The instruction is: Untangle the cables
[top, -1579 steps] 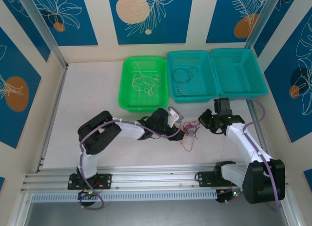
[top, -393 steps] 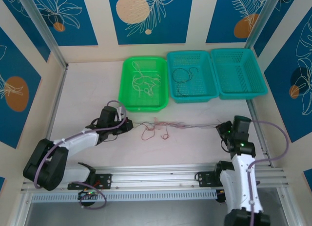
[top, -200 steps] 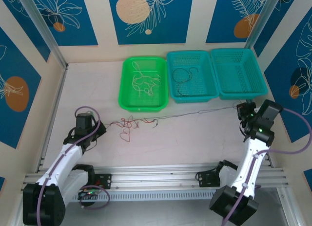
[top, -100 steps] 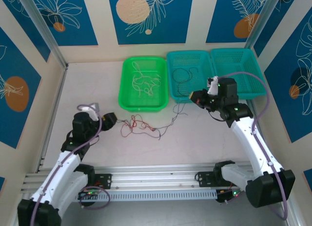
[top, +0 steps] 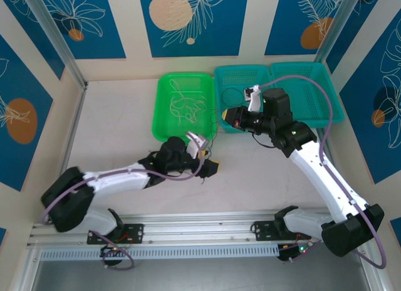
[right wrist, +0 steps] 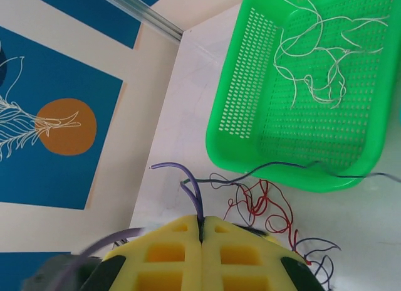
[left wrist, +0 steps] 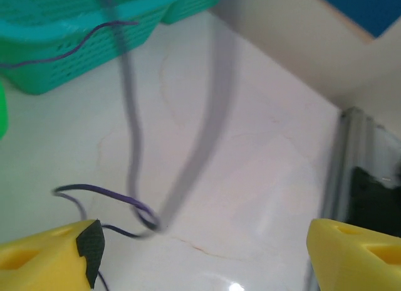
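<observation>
A loose tangle of red and dark cables (right wrist: 263, 203) lies on the white table just in front of the green basket (right wrist: 238, 125). My right gripper (right wrist: 200, 223) is shut on a dark cable (right wrist: 195, 189) and hangs above the tangle, near the front left corner of the middle teal basket (top: 266, 125). From the right gripper (top: 227, 117) the strand trails down toward the table. My left gripper (left wrist: 203, 244) stands open low over the table, nothing between its yellow fingers (left wrist: 53, 256). A dark cable (left wrist: 109, 197) curls on the table by its left finger.
White cables (top: 183, 106) lie in the green basket and one black cable (top: 236, 94) in the middle teal basket. A further teal basket (top: 313, 118) stands at the right. An aluminium rail (top: 200, 225) runs along the near edge, and walls close in the sides.
My left gripper opened, let go of the cables and swung right to the table's middle. My right gripper moved left to the baskets' front, still shut on the dark cable; the stretched strand went slack.
</observation>
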Tool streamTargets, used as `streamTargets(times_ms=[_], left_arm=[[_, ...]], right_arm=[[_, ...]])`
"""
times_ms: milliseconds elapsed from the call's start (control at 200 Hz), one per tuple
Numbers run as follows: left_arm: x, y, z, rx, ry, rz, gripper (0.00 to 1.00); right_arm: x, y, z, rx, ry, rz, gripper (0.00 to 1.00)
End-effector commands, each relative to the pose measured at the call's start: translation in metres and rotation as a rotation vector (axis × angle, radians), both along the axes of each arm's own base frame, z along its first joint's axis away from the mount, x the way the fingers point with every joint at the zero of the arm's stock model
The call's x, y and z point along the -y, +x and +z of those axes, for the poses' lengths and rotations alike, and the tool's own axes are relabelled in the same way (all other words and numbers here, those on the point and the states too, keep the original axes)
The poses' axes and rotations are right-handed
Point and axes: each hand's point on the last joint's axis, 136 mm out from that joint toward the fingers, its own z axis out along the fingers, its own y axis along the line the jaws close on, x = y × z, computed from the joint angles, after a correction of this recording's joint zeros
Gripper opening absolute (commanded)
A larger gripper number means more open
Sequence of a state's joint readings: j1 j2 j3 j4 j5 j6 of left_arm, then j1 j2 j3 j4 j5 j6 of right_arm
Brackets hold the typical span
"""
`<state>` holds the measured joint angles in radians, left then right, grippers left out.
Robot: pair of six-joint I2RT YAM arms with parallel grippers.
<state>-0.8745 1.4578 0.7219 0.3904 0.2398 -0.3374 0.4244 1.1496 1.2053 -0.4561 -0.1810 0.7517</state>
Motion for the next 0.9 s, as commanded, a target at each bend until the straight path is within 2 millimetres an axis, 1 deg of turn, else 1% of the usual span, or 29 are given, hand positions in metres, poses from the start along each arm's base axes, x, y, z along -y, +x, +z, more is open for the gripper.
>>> streamTargets(times_ms=[0,35,60,85,140,195,205,260,290,345,380,430,530,560,605,645,685,745,790,835,865,895], left_arm=[[0.003,0.043,-0.004,0.077,0.009,0.176,0.76],[0.004,0.047,-0.009,0.069,0.008,0.195,0.68],[0.005,0.049,-0.012,0.063,0.001,0.202,0.58],[0.005,0.050,-0.015,0.057,-0.004,0.207,0.44],[0.003,0.051,-0.021,0.035,-0.007,0.226,0.20],[-0.006,0.053,-0.031,0.012,0.018,0.267,0.02],[-0.008,0.053,-0.032,0.008,0.021,0.276,0.00],[-0.024,0.056,-0.041,-0.026,0.038,0.329,0.00],[-0.032,0.056,-0.046,-0.048,0.040,0.346,0.00],[-0.047,0.055,-0.051,-0.086,0.023,0.371,0.00],[-0.055,0.053,-0.052,-0.100,0.014,0.381,0.00],[-0.065,0.052,-0.053,-0.105,0.009,0.393,0.00],[-0.082,0.049,-0.052,-0.105,0.026,0.411,0.00],[-0.085,0.049,-0.051,-0.104,0.028,0.415,0.00],[-0.086,0.047,-0.045,-0.093,0.015,0.392,0.00],[-0.078,0.042,-0.036,-0.069,-0.011,0.327,0.00],[-0.063,0.033,-0.023,-0.043,-0.054,0.218,0.00],[-0.036,0.015,-0.004,-0.028,-0.127,0.038,0.16],[-0.018,0.004,0.010,-0.006,-0.164,-0.066,0.28],[-0.002,-0.004,0.016,0.020,-0.167,-0.125,0.40],[0.007,-0.008,0.016,0.035,-0.162,-0.149,0.46],[0.016,-0.007,0.015,0.048,-0.154,-0.158,0.51]], right_arm=[[0.006,0.001,0.021,0.020,0.030,-0.060,0.00],[0.011,0.001,0.022,0.024,0.022,-0.086,0.00],[0.015,0.001,0.023,0.026,0.016,-0.109,0.00],[0.023,0.002,0.021,0.020,0.000,-0.147,0.00],[0.043,0.004,0.017,-0.003,-0.026,-0.247,0.01],[0.069,0.006,0.010,-0.049,-0.035,-0.362,0.05],[0.074,0.006,0.008,-0.059,-0.035,-0.381,0.05],[0.098,0.006,-0.002,-0.103,-0.026,-0.471,0.07],[0.115,0.006,-0.009,-0.135,-0.014,-0.538,0.08],[0.146,0.004,-0.024,-0.197,0.010,-0.662,0.12],[0.161,0.001,-0.034,-0.235,0.033,-0.720,0.13],[0.176,-0.003,-0.045,-0.265,0.059,-0.763,0.13],[0.196,-0.011,-0.068,-0.319,0.057,-0.836,0.13],[0.196,-0.012,-0.072,-0.321,0.056,-0.827,0.12],[0.191,-0.012,-0.074,-0.319,0.071,-0.785,0.10],[0.180,-0.009,-0.074,-0.308,0.095,-0.717,0.07],[0.164,-0.005,-0.071,-0.284,0.124,-0.623,0.04],[0.147,-0.004,-0.071,-0.287,0.141,-0.548,0.03],[0.140,-0.004,-0.073,-0.285,0.112,-0.532,0.02],[0.135,-0.005,-0.073,-0.273,0.074,-0.529,0.02],[0.131,-0.005,-0.073,-0.259,0.047,-0.522,0.02],[0.128,-0.005,-0.071,-0.242,0.029,-0.510,0.02]])
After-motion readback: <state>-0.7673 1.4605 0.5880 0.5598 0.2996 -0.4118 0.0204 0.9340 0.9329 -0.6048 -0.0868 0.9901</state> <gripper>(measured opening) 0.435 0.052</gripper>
